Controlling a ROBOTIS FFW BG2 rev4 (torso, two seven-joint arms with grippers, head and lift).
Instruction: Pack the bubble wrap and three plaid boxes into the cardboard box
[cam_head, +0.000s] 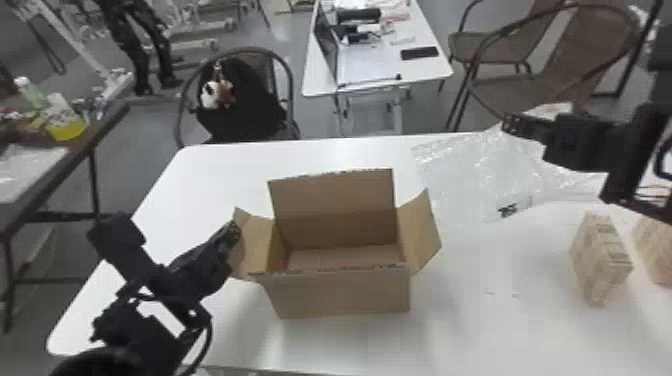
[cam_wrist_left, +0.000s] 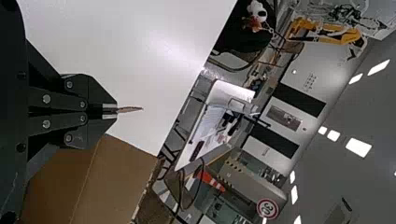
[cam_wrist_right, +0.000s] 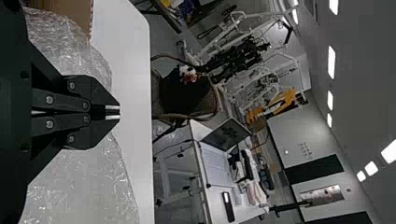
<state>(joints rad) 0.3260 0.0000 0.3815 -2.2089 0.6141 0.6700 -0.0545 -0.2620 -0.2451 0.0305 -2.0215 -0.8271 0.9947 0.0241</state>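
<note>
Two grippers show in the head view, one on each side of one open cardboard box (cam_head: 345, 295) on one white table (cam_head: 500, 330). The left gripper (cam_head: 234, 229) is at the box's left side; its two fingers are drawn narrow and hold one thing, the edge of the left flap (cam_head: 257, 240). Three flaps show: that one, one on the right slanting outward, and one at the far side standing up. Part of the box's bare bottom is visible.

One sheet of bubble wrap (cam_head: 470, 175) shows wrinkled, to the right of the box and beyond it. One gripper, the right gripper (cam_head: 507, 125), is over its far part, with its two fingers close together; I cannot tell whether any wrap is pinched between them.

Two plaid boxes (cam_head: 600, 255) are on the table's right side, nearer than the wrap, the second cut off by the head view's edge.

Beyond the table are three chairs, one bearing a single black bag (cam_head: 245, 105), and one smaller white table with one laptop (cam_head: 327, 42) and one dark phone (cam_head: 419, 52).
</note>
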